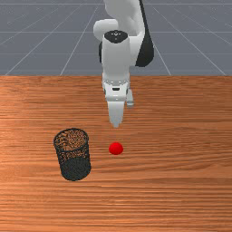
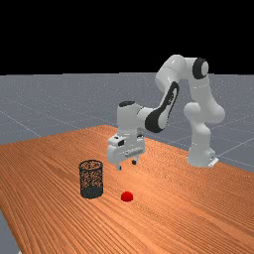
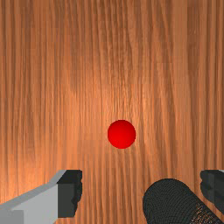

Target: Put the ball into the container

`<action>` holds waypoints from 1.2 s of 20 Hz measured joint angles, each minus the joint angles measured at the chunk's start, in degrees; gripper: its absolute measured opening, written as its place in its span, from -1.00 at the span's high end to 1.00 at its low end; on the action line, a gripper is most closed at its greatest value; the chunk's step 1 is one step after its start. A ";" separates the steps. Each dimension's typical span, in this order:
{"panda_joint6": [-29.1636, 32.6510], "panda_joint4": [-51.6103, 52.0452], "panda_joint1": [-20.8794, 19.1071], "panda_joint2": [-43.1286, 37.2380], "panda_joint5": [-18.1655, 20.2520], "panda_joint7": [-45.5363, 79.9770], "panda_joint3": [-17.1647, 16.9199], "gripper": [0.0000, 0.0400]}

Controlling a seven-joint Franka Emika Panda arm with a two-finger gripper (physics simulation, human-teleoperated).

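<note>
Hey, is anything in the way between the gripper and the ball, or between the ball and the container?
Nothing visible stands between the open gripper and the ball, nor between ball and container. The container's own side is the only barrier, so the ball probably should go in from above.

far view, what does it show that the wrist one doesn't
The far view adds the whole arm, from its base to its reach across the table, and the jaws' height above the ball. The wrist view adds a look from above at how the jaws face each other, spread wide. Both share the ball on the table, the dark mesh container, and jaws standing open, clear of the ball.
</note>
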 joint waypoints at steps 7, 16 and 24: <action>0.19 0.46 0.00 0.96 0.00 0.00 0.00 0.94; 6.47 1.48 0.14 9.36 -0.22 0.15 -0.10 -0.90; 15.45 12.58 0.13 23.16 -0.43 0.22 -0.12 -1.00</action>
